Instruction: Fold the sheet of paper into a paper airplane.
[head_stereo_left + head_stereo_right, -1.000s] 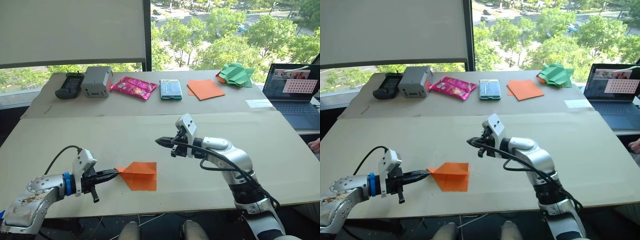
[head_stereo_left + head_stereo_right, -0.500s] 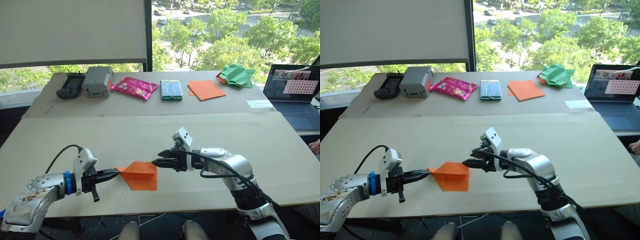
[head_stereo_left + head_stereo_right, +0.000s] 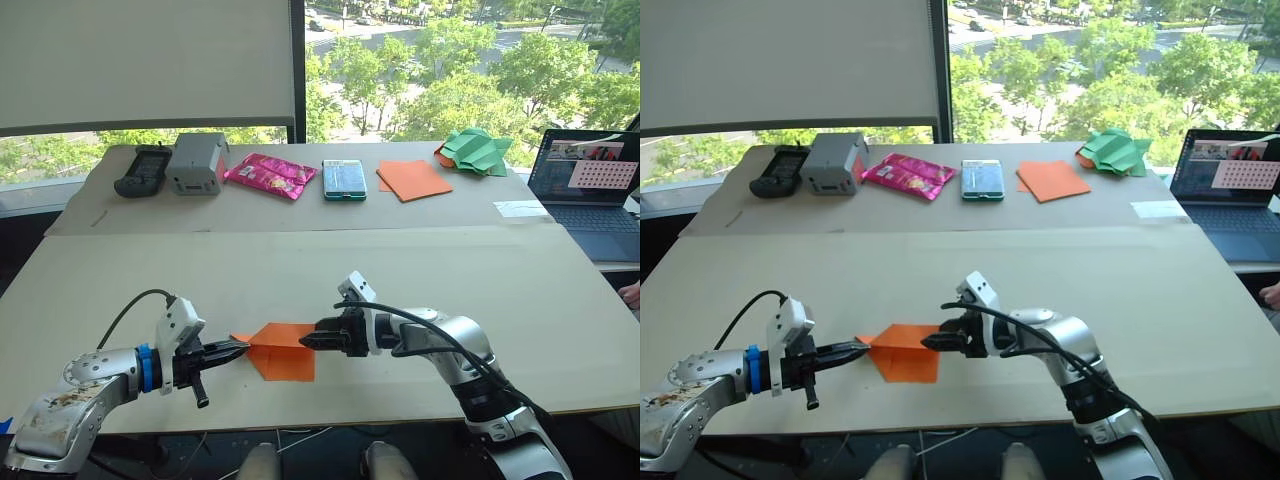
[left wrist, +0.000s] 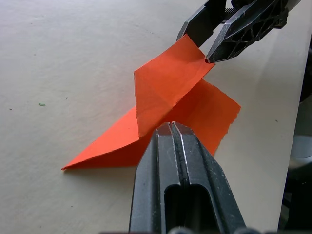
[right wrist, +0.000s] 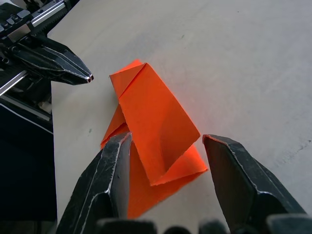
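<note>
Left eye view gives me the whole bench (image 3: 560, 300), and I go from left to right. My left pincer (image 3: 240, 349) is low over the bench with its two fingers pressed together; its tip is at the pointed left corner of the sheet of paper (image 3: 283, 351), but I cannot tell if it really pinches the paper. From the left wrist view the closed fingers (image 4: 181, 161) reach in just over the near edge of the sheet. The sheet of paper lies on the near part of the bench, already folded partly, with one flap lifted up. Just right of it is my right pincer (image 3: 306, 342), with its fingers apart and one on each side of the raised flap's edge, as the right wrist view shows (image 5: 165, 146). Along the far side of the bench I see a grey box (image 3: 194, 163), a pink packet (image 3: 268, 175), a smooth orange paper (image 3: 412, 179), a green paper heap (image 3: 472, 150) and a laptop (image 3: 588, 187).
</note>
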`<state>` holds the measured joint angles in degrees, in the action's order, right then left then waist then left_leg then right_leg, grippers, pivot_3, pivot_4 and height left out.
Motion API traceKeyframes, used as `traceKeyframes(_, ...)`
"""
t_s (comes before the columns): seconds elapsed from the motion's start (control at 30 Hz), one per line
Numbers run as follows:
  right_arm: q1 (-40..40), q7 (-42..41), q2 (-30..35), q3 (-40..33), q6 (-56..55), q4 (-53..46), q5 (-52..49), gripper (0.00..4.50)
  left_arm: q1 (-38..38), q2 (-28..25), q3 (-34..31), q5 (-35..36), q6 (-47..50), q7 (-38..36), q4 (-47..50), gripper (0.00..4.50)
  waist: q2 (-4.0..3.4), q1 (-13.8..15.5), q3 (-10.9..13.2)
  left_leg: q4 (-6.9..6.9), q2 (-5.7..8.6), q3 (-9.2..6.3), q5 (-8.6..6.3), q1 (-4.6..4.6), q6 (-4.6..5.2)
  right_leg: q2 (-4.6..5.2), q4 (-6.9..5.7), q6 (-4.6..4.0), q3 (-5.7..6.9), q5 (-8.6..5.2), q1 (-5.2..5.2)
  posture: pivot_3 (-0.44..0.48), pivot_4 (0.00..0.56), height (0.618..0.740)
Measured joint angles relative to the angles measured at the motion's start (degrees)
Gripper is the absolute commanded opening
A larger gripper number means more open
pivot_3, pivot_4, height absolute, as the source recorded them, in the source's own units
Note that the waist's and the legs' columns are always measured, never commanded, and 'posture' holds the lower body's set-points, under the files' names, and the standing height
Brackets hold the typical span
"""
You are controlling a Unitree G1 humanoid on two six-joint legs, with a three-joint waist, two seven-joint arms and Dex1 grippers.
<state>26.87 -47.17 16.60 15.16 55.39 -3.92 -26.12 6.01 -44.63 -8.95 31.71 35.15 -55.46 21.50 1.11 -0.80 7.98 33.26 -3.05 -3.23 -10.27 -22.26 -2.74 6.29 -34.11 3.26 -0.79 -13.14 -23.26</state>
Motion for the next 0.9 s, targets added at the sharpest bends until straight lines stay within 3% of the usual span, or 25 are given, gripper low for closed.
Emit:
traceKeyframes(0.07, -0.02, -0.13, -0.16, 0.00, 0.00, 0.00, 0.00, 2.61, -0.21, 0.00, 0.06, 0.04, 0.22, 0.33, 0.08, 0.00, 0.00, 0.00, 0.00, 0.00, 0.00, 0.00, 0.00, 0.00, 0.00, 0.00, 0.00, 0.00, 0.00, 0.00, 0.00, 0.000, 0.150, 0.706)
traceKeyframes(0.17, -0.02, -0.13, -0.37, -0.02, 0.00, 0.00, 0.00, 1.87, -0.61, -0.01, 0.06, 0.24, 0.67, 0.46, 0.11, 0.00, 0.00, -0.01, 0.00, 0.01, 0.00, 0.00, 0.00, 0.00, 0.00, 0.00, 0.00, 0.00, 0.00, 0.00, 0.00, 0.000, 0.150, 0.706)
traceKeyframes(0.33, -0.37, -0.09, -0.62, -0.09, 0.00, 0.00, -0.01, 0.11, -0.80, -0.27, 0.04, 1.43, 1.70, 0.41, 0.20, 0.00, 0.00, -0.01, 0.00, 0.01, 0.00, 0.00, 0.00, 0.00, 0.01, -0.01, 0.00, 0.00, 0.00, 0.00, 0.01, 0.000, 0.150, 0.706)
traceKeyframes(0.5, -0.67, 0.08, -0.53, 0.02, -0.71, -0.25, 0.21, 0.05, -1.33, -0.79, -1.15, 2.56, 2.62, 0.40, 0.20, 0.00, 0.00, -0.01, 0.00, 0.01, 0.00, 0.00, 0.00, 0.00, 0.00, -0.01, 0.00, 0.00, 0.00, 0.00, 0.01, 0.000, 0.150, 0.706)
traceKeyframes(0.63, -1.21, -0.09, 0.42, -0.02, -8.29, -3.46, 1.89, 0.05, -2.07, -0.86, -1.98, 4.44, 3.53, 0.82, 0.21, 0.00, 0.00, 0.02, 0.00, 0.02, 0.00, 0.00, 0.00, -0.02, 0.00, 0.00, 0.01, 0.01, 0.00, 0.00, 0.01, 0.000, 0.150, 0.706)
traceKeyframes(0.8, -0.54, 0.28, 3.21, -0.09, -24.47, -9.01, 8.45, 0.05, -4.55, -0.85, -3.71, 6.90, 5.25, 1.92, 0.21, 0.00, -0.01, 0.04, 0.00, 0.04, 0.01, 0.00, 0.00, 0.00, 0.00, -0.01, 0.01, 0.02, 0.00, 0.01, 0.03, 0.000, 0.150, 0.706)
traceKeyframes(0.9, 0.72, 2.72, 9.76, 5.98, -44.19, -10.14, 24.10, 0.05, -5.66, -0.83, -3.77, 7.90, 6.32, 2.43, 0.01, 0.00, 0.00, 0.02, 0.00, 0.05, 0.02, 0.02, 0.00, 0.05, -0.02, 0.01, 0.06, 0.03, 0.00, 0.00, 0.04, 0.000, 0.150, 0.706)
